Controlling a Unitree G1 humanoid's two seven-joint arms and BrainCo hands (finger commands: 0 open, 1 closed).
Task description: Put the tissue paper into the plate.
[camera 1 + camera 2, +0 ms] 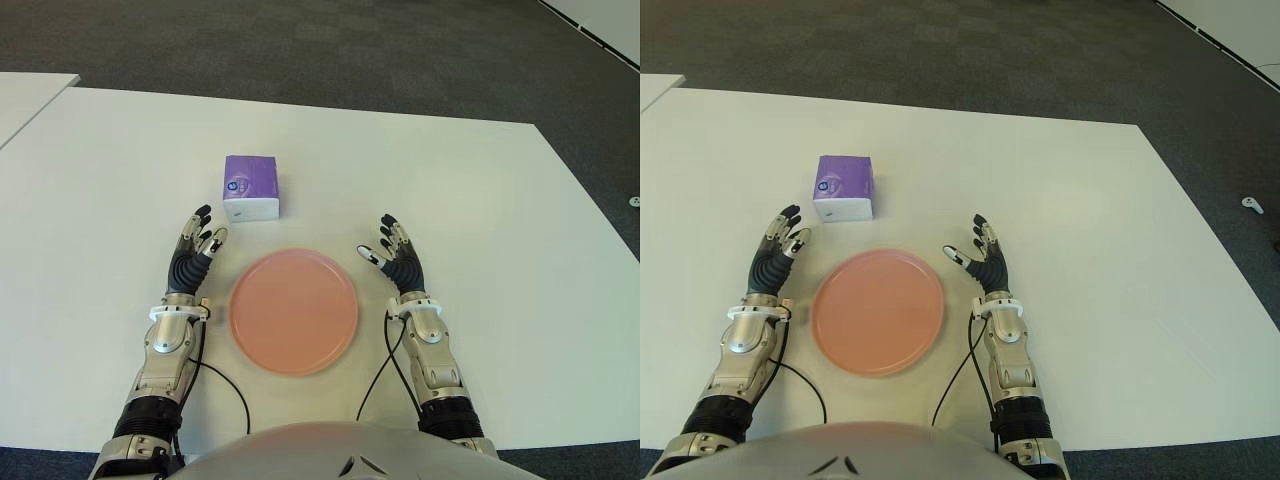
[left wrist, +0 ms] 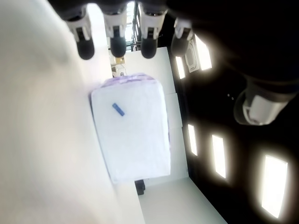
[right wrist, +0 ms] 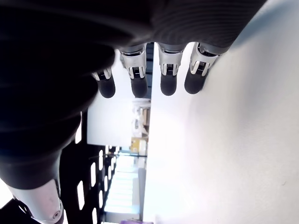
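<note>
A purple and white tissue pack (image 1: 250, 187) stands on the white table (image 1: 480, 200), just beyond the round salmon-pink plate (image 1: 293, 311). Nothing lies in the plate. My left hand (image 1: 197, 244) shows to the left of the plate, fingers spread, a short way short of the pack. In the left wrist view the tissue pack (image 2: 131, 133) lies past the straight fingertips (image 2: 117, 45), apart from them. My right hand (image 1: 391, 252) shows to the right of the plate, open and holding nothing; its fingers (image 3: 168, 79) are extended over bare table.
Dark carpet (image 1: 330, 50) lies beyond the table's far edge. Part of another white table (image 1: 25, 95) shows at the far left. Thin black cables (image 1: 225, 385) run from both wrists toward my body.
</note>
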